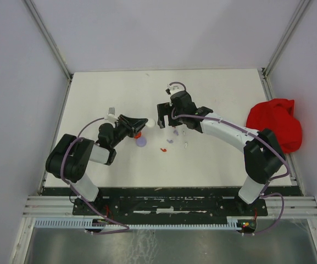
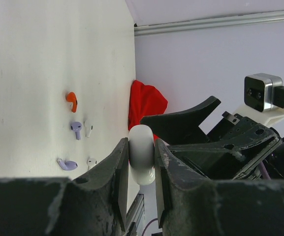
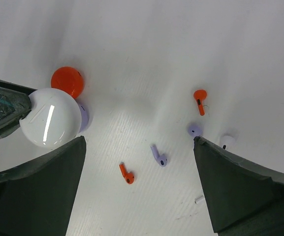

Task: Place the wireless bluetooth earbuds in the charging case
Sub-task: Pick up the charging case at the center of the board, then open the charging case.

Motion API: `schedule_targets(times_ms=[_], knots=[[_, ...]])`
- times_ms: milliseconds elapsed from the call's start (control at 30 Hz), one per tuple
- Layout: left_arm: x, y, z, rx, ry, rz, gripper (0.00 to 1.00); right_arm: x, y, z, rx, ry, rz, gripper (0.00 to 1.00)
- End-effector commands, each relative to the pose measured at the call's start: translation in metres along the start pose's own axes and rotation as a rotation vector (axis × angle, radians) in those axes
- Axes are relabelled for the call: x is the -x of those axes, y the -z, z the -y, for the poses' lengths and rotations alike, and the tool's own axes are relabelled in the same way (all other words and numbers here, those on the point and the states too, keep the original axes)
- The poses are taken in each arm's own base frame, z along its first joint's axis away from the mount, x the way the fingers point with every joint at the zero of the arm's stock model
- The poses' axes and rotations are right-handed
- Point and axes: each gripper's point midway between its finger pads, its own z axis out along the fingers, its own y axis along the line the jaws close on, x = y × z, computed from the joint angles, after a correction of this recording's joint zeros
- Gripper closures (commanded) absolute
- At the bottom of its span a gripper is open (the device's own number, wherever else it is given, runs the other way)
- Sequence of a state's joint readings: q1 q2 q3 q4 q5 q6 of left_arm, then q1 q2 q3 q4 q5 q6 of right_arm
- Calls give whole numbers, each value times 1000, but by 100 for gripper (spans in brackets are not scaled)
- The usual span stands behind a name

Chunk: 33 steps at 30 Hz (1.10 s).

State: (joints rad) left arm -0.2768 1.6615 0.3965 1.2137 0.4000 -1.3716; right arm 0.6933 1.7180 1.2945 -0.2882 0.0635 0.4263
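My left gripper is shut on a round white charging case, gripped across its flat faces and held above the table; it also shows in the right wrist view. My right gripper is open and empty, hovering over loose earbuds: a red one, a purple one, another red, another purple and a white one, partly hidden by my finger. In the top view the left gripper and the right gripper are close together.
A red round case and a purple round case lie on the table under the white one. A red cloth lies at the table's right edge. White walls enclose the table on three sides.
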Motion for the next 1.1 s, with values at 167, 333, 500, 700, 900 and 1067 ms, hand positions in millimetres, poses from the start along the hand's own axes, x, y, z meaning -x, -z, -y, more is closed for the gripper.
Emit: schedule_targets(times_ms=[167,333,500,700,900,1067], knots=[[1,-3,18,-56,-3,5,97,34,13,-17,53,-32,90,1],[-2,-7,15,-49,-9,-9,97,33,11,-22,70,-27,87,1],[-5,-9,15,-51,-9,-24,97,31,7,-28,84,-20,77,1],[-3,-10,22,-64,-10,-22,97,22,-2,-26,77,-19,45,1],[-1,-12,31,-84,-5,-22,97,13,-9,-23,65,-19,21,1],[-1,-12,34,-89,1,-23,97,12,-11,-21,53,-10,21,1]])
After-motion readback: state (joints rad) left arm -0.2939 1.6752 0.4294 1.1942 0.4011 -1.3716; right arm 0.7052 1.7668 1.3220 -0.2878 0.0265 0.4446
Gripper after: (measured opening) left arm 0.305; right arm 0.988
